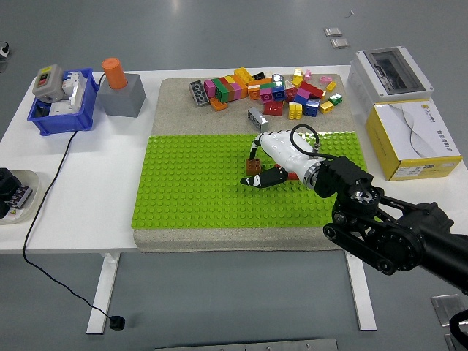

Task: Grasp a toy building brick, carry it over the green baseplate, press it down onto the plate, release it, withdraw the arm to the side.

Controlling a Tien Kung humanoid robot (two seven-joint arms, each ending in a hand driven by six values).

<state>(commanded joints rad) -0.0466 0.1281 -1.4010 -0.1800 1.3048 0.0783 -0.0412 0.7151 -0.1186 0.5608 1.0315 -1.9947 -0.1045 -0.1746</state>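
Note:
The green baseplate lies on a beige mat in the middle of the table. A small brown brick sits on the plate, at about its middle. My right hand, white with black fingertips, reaches in from the right. Its forefinger comes down on the brick's far side and its thumb lies along the near side, so the hand straddles the brick. A red brick seen earlier beside it is partly hidden under the hand. A heap of loose coloured bricks lies on the mat behind the plate. My left arm is out of view.
A blue bin and a grey block with an orange knob stand at the back left. A white box and a yellow-and-white box stand at the right edge. A black cable runs over the left side.

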